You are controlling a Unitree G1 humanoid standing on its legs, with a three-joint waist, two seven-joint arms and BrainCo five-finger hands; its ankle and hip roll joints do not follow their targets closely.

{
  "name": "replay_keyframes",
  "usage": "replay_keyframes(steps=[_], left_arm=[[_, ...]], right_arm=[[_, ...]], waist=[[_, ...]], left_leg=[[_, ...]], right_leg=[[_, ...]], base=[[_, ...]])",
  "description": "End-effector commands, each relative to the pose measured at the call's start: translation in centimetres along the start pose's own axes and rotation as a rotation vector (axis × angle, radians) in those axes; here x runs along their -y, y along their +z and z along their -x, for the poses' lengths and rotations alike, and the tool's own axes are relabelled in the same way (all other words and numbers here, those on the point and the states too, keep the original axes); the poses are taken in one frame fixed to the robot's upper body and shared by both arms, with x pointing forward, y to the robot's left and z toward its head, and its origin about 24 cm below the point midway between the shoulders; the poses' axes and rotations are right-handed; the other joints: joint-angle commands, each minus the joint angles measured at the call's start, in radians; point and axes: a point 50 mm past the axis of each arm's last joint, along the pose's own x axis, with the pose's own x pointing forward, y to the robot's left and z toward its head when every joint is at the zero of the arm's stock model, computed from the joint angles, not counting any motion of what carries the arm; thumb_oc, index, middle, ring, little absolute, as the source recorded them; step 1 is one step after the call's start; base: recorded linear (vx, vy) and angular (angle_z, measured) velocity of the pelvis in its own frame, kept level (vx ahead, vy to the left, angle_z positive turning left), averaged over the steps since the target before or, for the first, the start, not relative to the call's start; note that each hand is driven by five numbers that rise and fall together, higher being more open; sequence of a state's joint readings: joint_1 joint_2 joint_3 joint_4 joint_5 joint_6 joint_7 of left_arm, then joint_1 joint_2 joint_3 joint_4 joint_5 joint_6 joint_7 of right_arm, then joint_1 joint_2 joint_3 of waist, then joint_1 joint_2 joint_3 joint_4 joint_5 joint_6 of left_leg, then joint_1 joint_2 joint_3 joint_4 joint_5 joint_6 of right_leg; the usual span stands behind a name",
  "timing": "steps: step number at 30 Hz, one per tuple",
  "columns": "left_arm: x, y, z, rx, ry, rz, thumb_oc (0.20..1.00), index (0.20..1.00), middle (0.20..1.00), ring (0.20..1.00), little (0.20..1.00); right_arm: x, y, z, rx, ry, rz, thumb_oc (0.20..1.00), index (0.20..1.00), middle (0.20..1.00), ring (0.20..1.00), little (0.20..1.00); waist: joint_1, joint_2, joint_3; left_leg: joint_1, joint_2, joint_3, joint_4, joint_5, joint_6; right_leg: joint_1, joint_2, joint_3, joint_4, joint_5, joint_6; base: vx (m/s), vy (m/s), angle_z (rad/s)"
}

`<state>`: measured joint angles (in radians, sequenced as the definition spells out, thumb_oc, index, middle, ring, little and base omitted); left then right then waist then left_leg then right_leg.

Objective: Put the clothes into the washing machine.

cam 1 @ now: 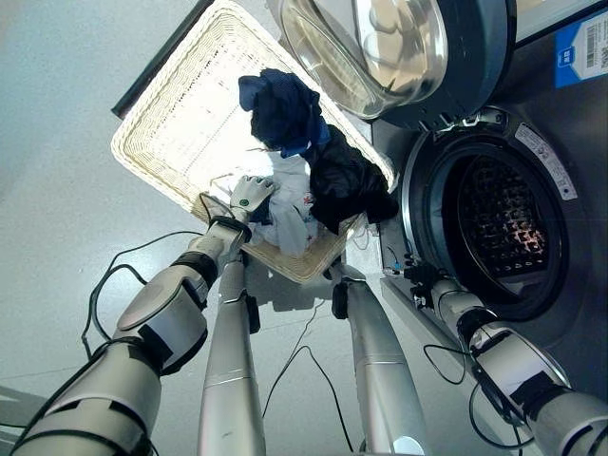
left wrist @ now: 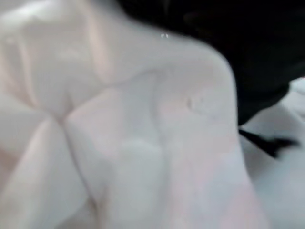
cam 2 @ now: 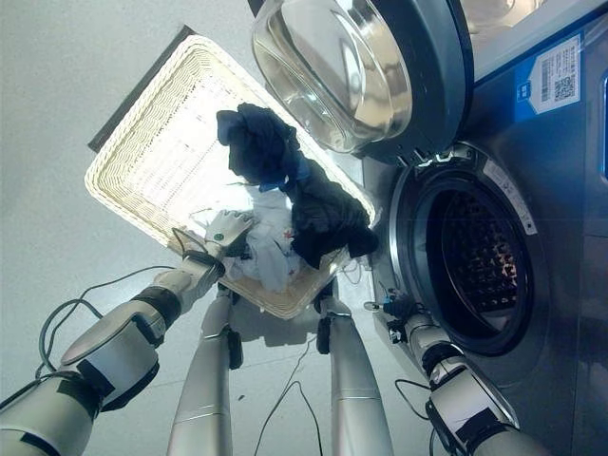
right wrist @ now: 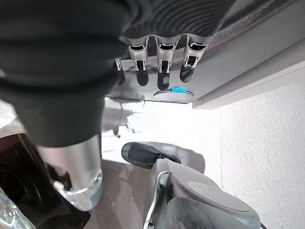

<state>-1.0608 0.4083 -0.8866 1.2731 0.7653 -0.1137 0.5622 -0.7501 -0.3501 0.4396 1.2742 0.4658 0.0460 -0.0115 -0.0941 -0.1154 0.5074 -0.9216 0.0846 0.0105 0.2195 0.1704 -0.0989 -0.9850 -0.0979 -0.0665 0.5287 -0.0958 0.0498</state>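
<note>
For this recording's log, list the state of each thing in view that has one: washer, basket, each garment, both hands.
Grey front-loading washing machine: drum empty.
Round glass washer door: swung fully open.
Pale wicker laundry basket: on a stand, holding three garments.
Dark blue garment: heaped in the basket.
Black garment: draped over the basket's rim.
White garment: in the basket, left hand on it.
Left hand: grip unclear.
Right hand: fingers straight, empty.
</note>
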Motion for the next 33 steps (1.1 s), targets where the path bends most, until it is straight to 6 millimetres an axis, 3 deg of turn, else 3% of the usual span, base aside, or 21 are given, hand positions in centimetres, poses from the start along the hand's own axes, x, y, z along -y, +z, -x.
replay_keyframes(steps=[1, 7, 10, 13, 14, 17, 18, 22, 24, 29, 33], left_arm=[[2.4, -0.1, 1.4, -0.046, -0.112, 0.021, 0.200, 0.200, 0.200, 0.200, 0.200], [2.5, -0.2, 1.4, -0.113, -0.106, 0.126, 0.200, 0.200, 0.200, 0.200, 0.200], [2.5, -0.7, 1.6, -0.210, -0.068, 0.271, 0.200, 0.200, 0.200, 0.200, 0.200], [2.3, -1.3, 1.8, -0.315, 0.014, 0.494, 0.200, 0.200, 0.200, 0.200, 0.200], [1.8, -1.8, 1.8, -0.377, 0.100, 0.679, 0.200, 0.200, 0.200, 0.200, 0.200], [0.8, -2.2, 1.6, -0.407, 0.214, 0.880, 0.200, 0.200, 0.200, 0.200, 0.200], [0.0, -2.3, 1.6, -0.393, 0.291, 1.040, 0.200, 0.200, 0.200, 0.200, 0.200], [-2.0, -1.8, 1.7, -0.304, 0.460, 1.281, 0.200, 0.200, 0.200, 0.200, 0.200], [-3.7, -1.0, 2.1, -0.180, 0.572, 1.421, 0.200, 0.200, 0.200, 0.200, 0.200], [-6.6, 0.6, 3.4, 0.051, 0.719, 1.540, 0.200, 0.200, 0.200, 0.200, 0.200], [-9.4, 0.8, 4.8, 0.232, 0.843, 1.577, 0.200, 0.200, 0.200, 0.200, 0.200]], right_arm=[[0.5, -2.0, 0.2, -0.056, -0.028, -0.015, 1.000, 1.000, 1.000, 1.000, 1.000], [0.3, -1.7, 0.2, -0.033, -0.007, -0.061, 1.000, 1.000, 1.000, 1.000, 1.000], [0.1, -1.3, 0.1, 0.005, 0.022, -0.137, 1.000, 1.000, 1.000, 1.000, 1.000], [-0.2, -0.4, 0.1, 0.068, 0.068, -0.246, 1.000, 1.000, 1.000, 1.000, 1.000], [-0.3, 0.5, 0.2, 0.136, 0.103, -0.341, 1.000, 1.000, 1.000, 1.000, 1.000], [0.0, 1.6, 0.4, 0.243, 0.133, -0.432, 1.000, 1.000, 1.000, 1.000, 1.000], [0.3, 2.5, 0.7, 0.317, 0.147, -0.498, 1.000, 1.000, 1.000, 1.000, 1.000], [0.4, 4.8, 1.5, 0.469, 0.169, -0.610, 1.000, 1.000, 1.000, 1.000, 1.000], [0.3, 6.6, 2.6, 0.579, 0.191, -0.683, 1.000, 1.000, 1.000, 1.000, 1.000], [0.0, 8.8, 5.2, 0.745, 0.192, -0.763, 1.000, 1.000, 1.000, 1.000, 1.000], [1.0, 10.0, 7.3, 0.884, 0.116, -0.829, 1.000, 1.000, 1.000, 1.000, 1.000]], waist=[[0.004, -0.002, 0.013], [0.006, -0.004, 0.013], [0.008, -0.004, 0.013], [0.012, -0.006, 0.013], [0.015, -0.006, 0.013], [0.018, 0.001, 0.013], [0.021, 0.007, 0.013], [0.028, 0.024, 0.013], [0.032, 0.036, 0.013], [0.039, 0.057, 0.013], [0.042, 0.074, 0.013]], left_leg=[[-0.032, -0.080, -0.012, 0.123, -0.092, 0.011], [-0.033, -0.081, -0.014, 0.121, -0.089, 0.011], [-0.030, -0.082, -0.016, 0.116, -0.086, 0.012], [-0.026, -0.083, -0.021, 0.116, -0.085, 0.012], [-0.019, -0.082, -0.024, 0.113, -0.084, 0.010], [-0.014, -0.082, -0.027, 0.113, -0.083, 0.007], [-0.010, -0.083, -0.029, 0.110, -0.084, 0.004], [-0.005, -0.088, -0.030, 0.101, -0.084, 0.000], [-0.002, -0.093, -0.029, 0.092, -0.086, -0.003], [0.001, -0.097, -0.024, 0.081, -0.088, -0.003], [0.004, -0.097, -0.018, 0.080, -0.095, -0.001]], right_leg=[[0.023, 0.062, -0.021, -0.273, 0.296, 0.082], [0.024, 0.061, -0.021, -0.276, 0.299, 0.082], [0.026, 0.061, -0.020, -0.279, 0.301, 0.083], [0.031, 0.060, -0.021, -0.280, 0.302, 0.084], [0.037, 0.059, -0.022, -0.281, 0.301, 0.085], [0.041, 0.056, -0.023, -0.277, 0.296, 0.085], [0.041, 0.055, -0.023, -0.274, 0.294, 0.085], [0.038, 0.050, -0.028, -0.269, 0.286, 0.085], [0.035, 0.044, -0.033, -0.267, 0.282, 0.086], [0.029, 0.034, -0.041, -0.257, 0.271, 0.088], [0.026, 0.026, -0.041, -0.246, 0.255, 0.086]], base=[[0.00, 0.000, 0.00], [0.00, 0.000, 0.00], [0.00, 0.000, 0.00], [0.00, 0.000, 0.00], [0.00, 0.000, 0.00], [0.00, 0.000, 0.00], [0.00, 0.000, 0.00], [0.00, 0.000, 0.00], [-0.01, 0.010, 0.02], [-0.01, 0.043, 0.05], [0.00, 0.052, 0.01]])
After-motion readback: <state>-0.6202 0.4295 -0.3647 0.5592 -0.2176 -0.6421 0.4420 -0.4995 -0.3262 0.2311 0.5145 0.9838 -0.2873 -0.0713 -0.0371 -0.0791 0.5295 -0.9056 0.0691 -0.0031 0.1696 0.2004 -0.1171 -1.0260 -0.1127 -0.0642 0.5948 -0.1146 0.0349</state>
